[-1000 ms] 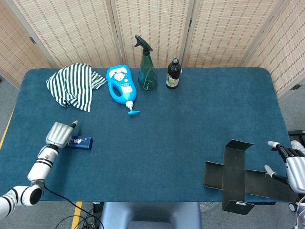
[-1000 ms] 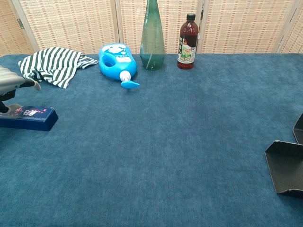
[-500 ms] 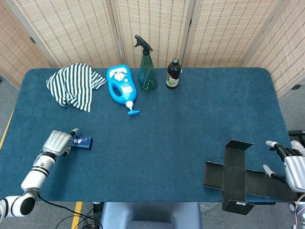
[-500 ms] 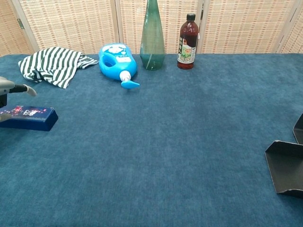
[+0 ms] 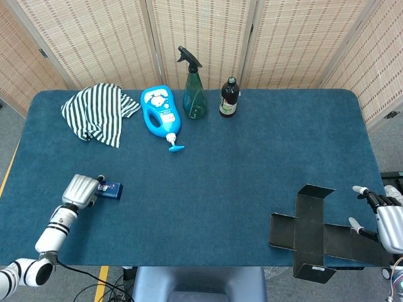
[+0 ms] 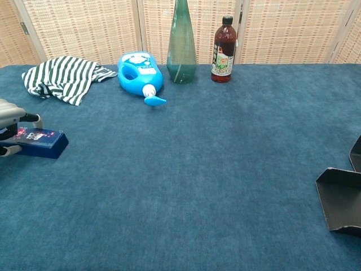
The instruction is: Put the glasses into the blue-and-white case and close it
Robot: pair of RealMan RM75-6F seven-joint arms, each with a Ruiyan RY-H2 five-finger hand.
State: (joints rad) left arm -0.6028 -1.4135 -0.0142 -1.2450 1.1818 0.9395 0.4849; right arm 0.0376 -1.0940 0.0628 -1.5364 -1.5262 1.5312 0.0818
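A small dark blue box with red and white print lies flat near the table's left front. My left hand straddles its left end, with a finger over the far side and the thumb along the near side, gripping it. My right hand sits at the table's right front edge, fingers spread and holding nothing; the chest view does not show it. No glasses show in either view.
An unfolded black cardboard box lies beside my right hand. At the back stand a striped cloth, a light blue detergent jug on its side, a green spray bottle and a dark bottle.
My left hand pulled back toward the front edge, then moved right onto the box's left end, covering more of it. The right hand has stayed put.
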